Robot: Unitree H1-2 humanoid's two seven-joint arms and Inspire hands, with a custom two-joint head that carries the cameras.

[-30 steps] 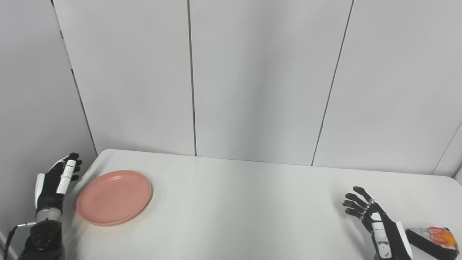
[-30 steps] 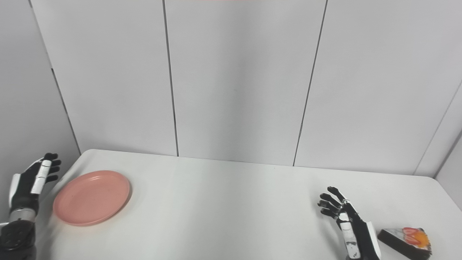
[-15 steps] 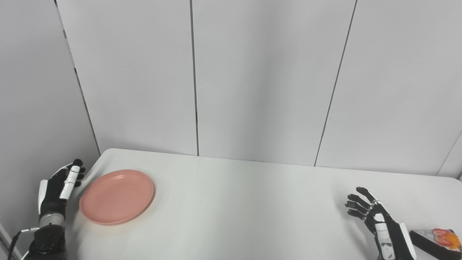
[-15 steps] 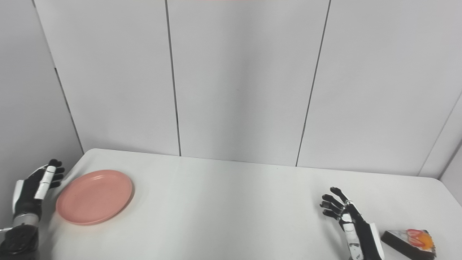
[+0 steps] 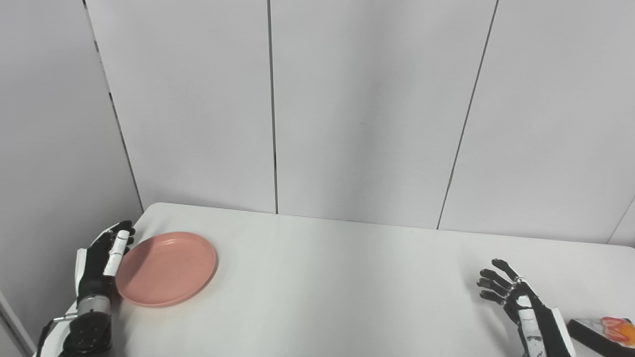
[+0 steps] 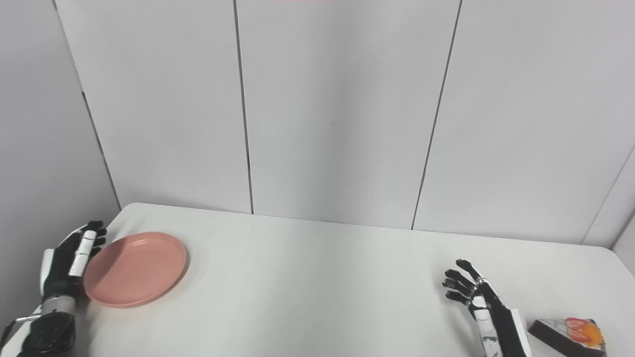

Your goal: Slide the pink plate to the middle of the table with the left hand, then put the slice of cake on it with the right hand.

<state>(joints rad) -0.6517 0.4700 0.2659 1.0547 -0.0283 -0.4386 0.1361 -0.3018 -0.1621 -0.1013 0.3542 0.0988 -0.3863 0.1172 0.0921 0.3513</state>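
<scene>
Slice of cake (image 6: 570, 334) – bottom edge cut off, beside right hand (image 6: 488, 310).

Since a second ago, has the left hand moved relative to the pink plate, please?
Yes. The left hand has closed in on the pink plate; its fingers now sit at the plate's left rim, the gap gone.

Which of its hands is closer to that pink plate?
The left hand. It is open right at the pink plate's left rim, while the right hand, also open, is far across the table beside the cake slice.
</scene>
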